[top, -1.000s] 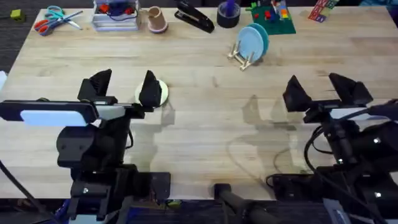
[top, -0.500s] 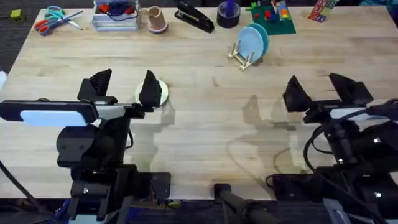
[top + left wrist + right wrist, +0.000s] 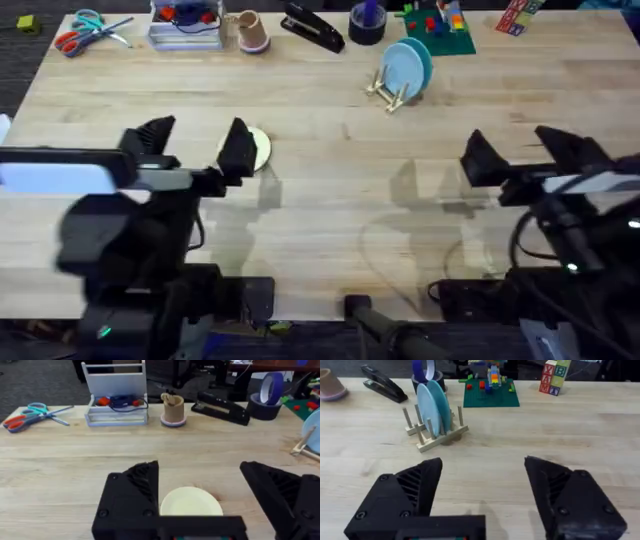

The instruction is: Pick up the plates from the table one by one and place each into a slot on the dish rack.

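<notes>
At left of centre in the overhead frame, the yellow-green plate (image 3: 258, 150) is seen flat on the table (image 3: 330, 210), just right of the open, empty left gripper (image 3: 195, 150), while the open right gripper (image 3: 525, 155) is placed well apart.

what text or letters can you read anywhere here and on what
"B": top toy block of the stack.
"X": block below it, on its left face.
"A" (likely): the same block's right face.
Lowest block: letter too small to read.
Nothing legible on the stapler, tape rolls or plates.
</notes>
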Action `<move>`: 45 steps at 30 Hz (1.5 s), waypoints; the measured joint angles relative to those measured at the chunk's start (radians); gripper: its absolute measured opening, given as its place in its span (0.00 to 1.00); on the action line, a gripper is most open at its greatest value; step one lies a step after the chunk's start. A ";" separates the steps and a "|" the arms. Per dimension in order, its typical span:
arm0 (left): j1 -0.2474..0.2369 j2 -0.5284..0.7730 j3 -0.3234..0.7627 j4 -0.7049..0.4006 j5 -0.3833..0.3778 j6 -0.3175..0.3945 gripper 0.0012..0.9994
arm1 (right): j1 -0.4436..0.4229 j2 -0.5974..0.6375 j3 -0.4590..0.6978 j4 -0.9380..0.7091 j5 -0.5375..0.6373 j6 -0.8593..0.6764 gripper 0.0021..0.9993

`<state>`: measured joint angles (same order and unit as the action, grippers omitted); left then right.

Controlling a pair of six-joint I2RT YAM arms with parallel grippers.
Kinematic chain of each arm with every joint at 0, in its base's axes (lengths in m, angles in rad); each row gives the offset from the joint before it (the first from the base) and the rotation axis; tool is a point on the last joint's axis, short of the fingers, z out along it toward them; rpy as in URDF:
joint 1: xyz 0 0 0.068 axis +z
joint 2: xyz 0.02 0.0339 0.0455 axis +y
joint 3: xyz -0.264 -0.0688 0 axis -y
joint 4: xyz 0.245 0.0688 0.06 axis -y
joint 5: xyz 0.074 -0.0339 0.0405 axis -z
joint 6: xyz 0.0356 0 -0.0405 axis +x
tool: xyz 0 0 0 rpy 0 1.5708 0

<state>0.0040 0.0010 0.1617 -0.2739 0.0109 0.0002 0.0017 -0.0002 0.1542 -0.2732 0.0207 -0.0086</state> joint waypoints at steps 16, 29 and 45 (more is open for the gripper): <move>0.000 0.213 0.521 -0.471 0.000 0.000 0.99 | 0.000 0.184 0.456 -0.315 0.002 0.000 0.99; 0.000 0.645 1.042 -0.848 0.004 0.004 0.99 | 0.000 0.599 0.914 -0.581 0.001 -0.027 0.99; 0.000 1.129 1.484 -1.235 0.031 0.011 0.99 | 0.000 0.980 1.261 -0.918 0.001 -0.052 0.99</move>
<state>0.0044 1.1298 1.6452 -1.5090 0.0422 0.0113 0.0017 0.9799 1.4155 -1.1912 0.0219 -0.0605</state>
